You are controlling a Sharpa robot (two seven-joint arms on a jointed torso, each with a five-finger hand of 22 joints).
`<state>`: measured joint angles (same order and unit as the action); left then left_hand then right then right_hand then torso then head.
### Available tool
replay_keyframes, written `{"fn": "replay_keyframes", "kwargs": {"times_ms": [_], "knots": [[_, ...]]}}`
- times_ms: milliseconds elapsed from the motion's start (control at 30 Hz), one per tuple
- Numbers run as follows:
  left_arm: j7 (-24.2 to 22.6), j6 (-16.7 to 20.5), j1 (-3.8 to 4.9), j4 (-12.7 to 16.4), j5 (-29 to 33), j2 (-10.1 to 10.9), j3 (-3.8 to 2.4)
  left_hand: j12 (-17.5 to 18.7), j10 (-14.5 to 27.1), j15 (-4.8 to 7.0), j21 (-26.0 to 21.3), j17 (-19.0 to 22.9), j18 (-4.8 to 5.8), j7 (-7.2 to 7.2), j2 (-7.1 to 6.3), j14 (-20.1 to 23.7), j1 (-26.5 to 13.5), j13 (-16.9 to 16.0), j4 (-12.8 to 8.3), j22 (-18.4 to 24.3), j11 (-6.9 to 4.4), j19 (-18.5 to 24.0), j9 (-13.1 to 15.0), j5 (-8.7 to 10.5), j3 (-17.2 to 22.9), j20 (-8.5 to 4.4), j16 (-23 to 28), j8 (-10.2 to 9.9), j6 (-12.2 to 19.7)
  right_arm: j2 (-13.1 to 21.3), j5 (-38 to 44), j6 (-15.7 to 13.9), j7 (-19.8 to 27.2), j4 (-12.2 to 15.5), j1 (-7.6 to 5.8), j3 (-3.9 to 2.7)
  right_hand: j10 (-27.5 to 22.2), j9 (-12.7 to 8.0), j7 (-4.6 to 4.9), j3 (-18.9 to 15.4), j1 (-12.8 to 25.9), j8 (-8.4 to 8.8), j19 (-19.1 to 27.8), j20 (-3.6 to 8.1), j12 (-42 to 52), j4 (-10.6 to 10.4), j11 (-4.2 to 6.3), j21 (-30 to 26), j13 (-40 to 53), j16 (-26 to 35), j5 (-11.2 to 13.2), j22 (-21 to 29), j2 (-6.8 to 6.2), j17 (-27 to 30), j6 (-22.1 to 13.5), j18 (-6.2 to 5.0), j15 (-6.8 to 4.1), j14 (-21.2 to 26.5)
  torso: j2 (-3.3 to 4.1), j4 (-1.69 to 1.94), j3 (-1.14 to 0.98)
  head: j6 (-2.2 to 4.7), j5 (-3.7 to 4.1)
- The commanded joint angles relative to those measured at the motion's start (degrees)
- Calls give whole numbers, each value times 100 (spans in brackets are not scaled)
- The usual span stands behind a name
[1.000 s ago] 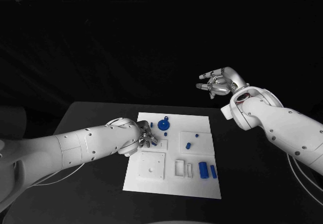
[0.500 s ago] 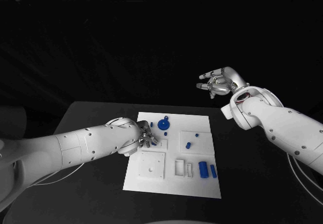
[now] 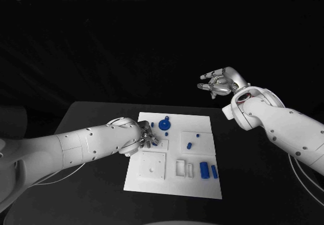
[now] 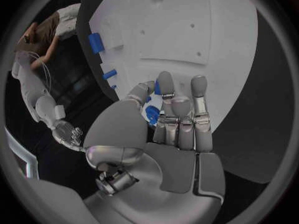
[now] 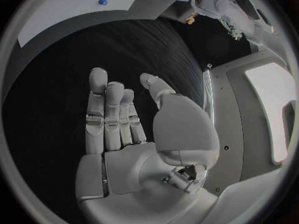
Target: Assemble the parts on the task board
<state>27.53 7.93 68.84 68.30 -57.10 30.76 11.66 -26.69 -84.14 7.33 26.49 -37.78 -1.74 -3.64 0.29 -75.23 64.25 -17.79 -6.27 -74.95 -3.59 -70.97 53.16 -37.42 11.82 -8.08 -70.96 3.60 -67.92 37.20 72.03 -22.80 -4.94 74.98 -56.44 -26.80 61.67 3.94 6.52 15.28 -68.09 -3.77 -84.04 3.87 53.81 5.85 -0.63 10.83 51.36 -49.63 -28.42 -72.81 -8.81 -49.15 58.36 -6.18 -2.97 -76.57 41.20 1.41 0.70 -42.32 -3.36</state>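
The white task board (image 3: 177,180) lies in the middle of the black table. My left hand (image 3: 143,139) is low over the board's left part, near its far end. In the left wrist view the left hand (image 4: 177,129) pinches a small blue part (image 4: 152,115) between thumb and fingers, close above the board (image 4: 187,30). A round blue knob (image 3: 165,125) stands near the board's far edge. Two blue cylinders (image 3: 209,171) lie at the near right, and two small blue pieces (image 3: 190,145) sit mid-right. My right hand (image 3: 219,83) hangs high beyond the table's far right, fingers partly curled, holding nothing.
White raised blocks with slots (image 3: 152,166) sit near the middle of the board's near edge. Bare black tabletop (image 3: 88,187) lies on both sides of the board. The right wrist view shows the right hand (image 5: 134,129) far from the board (image 5: 69,10).
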Motion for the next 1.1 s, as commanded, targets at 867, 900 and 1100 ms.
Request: {"fn": "replay_keyframes", "kwargs": {"times_ms": [867, 900, 1100], "knots": [[152, -287, -31, -54, -143, -67, 20, -629, -269, 11, 97, -836, 23, 656, 154, -332, -147, 16, -282, -108, -129, -117, 1337, -36, 229, 24, -431, 35, -989, -50, 77, 51, 0, -49, 1, 0, -5, -1, -3, 59, 11, 18, -157, 37, -12, 17, 13, -27, 2, -3, -120, -27, 30, 6, 50, -87, -24, 41, -1, 3, 1, -40, 2], [151, -282, -31, -54, -144, -67, 19, -647, -270, 10, 105, -852, 18, 659, 165, -338, -159, 41, -289, -106, -130, -114, 1369, -36, 233, 26, -435, 34, -996, -50, 77, 51, 0, -50, 1, 0, -5, -1, -3, 59, 11, 18, -157, 37, -12, 17, 13, -27, 2, -3, -120, -27, 30, 6, 50, -87, -24, 41, -1, 3, 1, -40, 3], [139, -215, -31, -61, -149, -65, 19, -734, -272, 16, 146, -954, 13, 674, 205, -376, -190, 80, -291, -107, -140, -119, 1489, -29, 231, 26, -482, 38, -1040, -55, 77, 54, 0, -58, 3, 1, -5, -1, -4, 74, 22, 18, -159, 38, -13, 21, 13, -36, 2, -3, -144, -33, 25, 6, 51, -87, -25, 41, 1, 1, 3, -45, 3]]}}
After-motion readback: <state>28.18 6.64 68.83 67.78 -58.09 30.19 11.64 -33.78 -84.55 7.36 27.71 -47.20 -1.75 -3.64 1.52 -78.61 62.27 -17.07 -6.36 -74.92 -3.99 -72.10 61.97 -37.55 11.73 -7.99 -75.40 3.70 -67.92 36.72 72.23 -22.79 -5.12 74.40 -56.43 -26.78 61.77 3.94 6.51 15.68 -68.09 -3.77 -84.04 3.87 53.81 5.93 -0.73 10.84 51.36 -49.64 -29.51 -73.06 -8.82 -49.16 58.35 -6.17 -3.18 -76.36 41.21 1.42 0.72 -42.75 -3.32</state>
